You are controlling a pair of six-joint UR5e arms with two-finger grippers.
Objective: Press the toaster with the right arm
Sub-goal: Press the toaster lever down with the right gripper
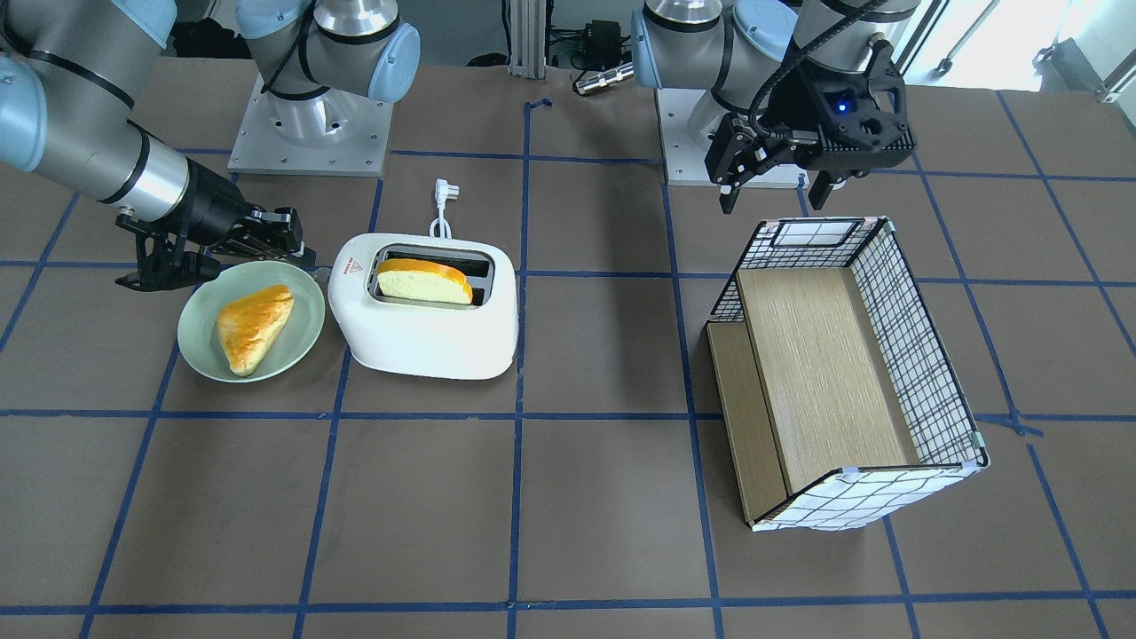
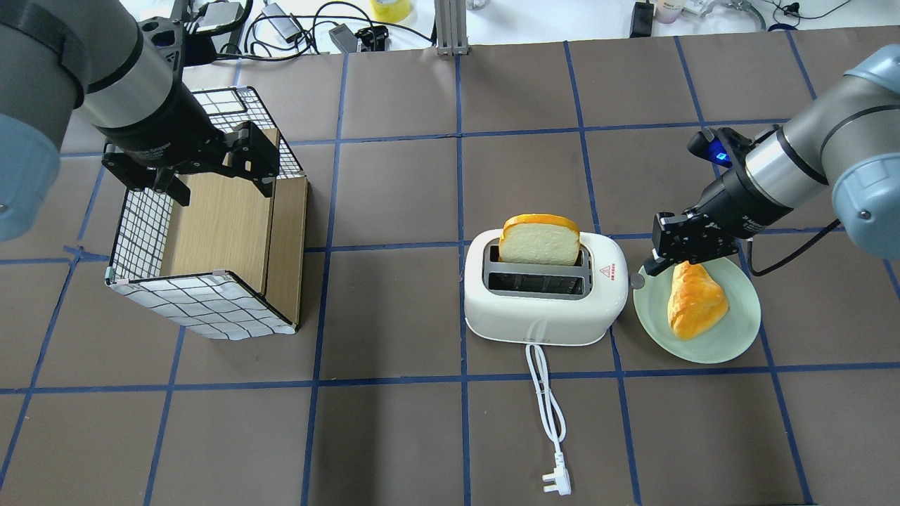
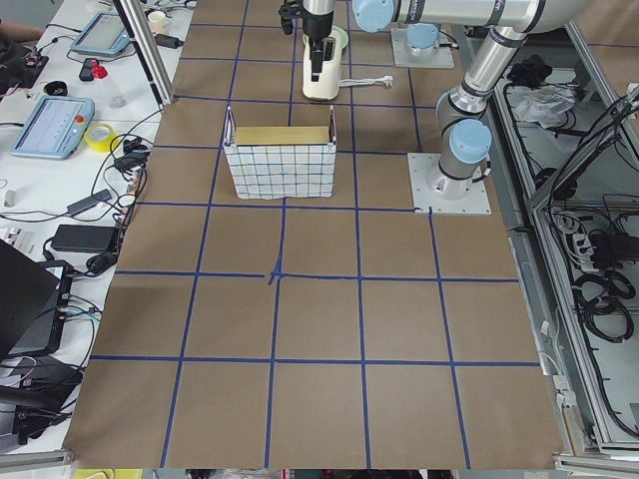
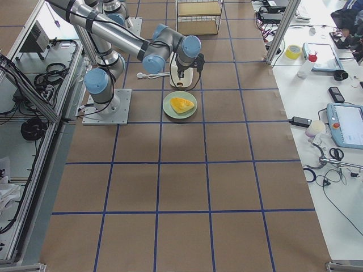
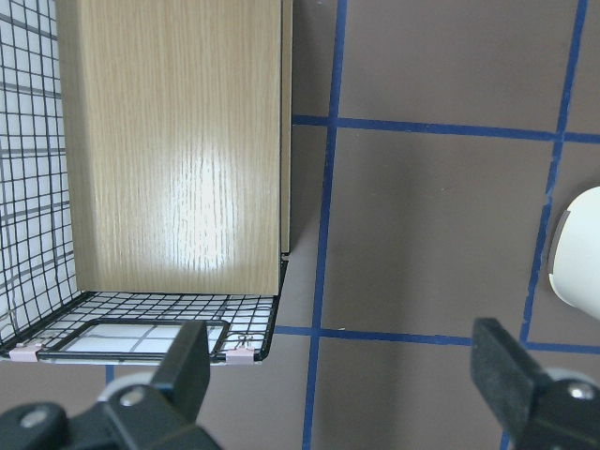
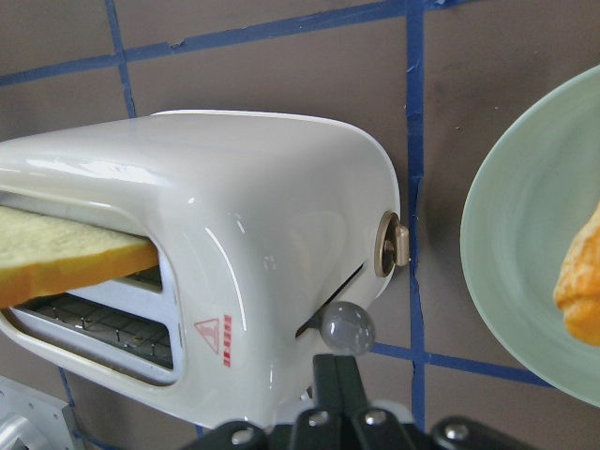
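Overhead exterior: toaster [image 2: 545, 309] crosswise, lever [image 2: 637, 281] rightward

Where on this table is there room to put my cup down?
Bare table between the toaster and the wire basket, and along the side opposite the robot. Crowded: the green plate and right gripper sit close beside the toaster.

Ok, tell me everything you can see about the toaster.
The toaster is white, glossy plastic by its look, rounded, with two slots, upright on the table. A bread slice stands well out of the slot farther from the robot; the nearer slot is empty. Its end by the green plate bears a red triangle sticker, a grey lever knob and a beige dial. The shut right gripper sits at the knob. Its white cord trails toward the robot.
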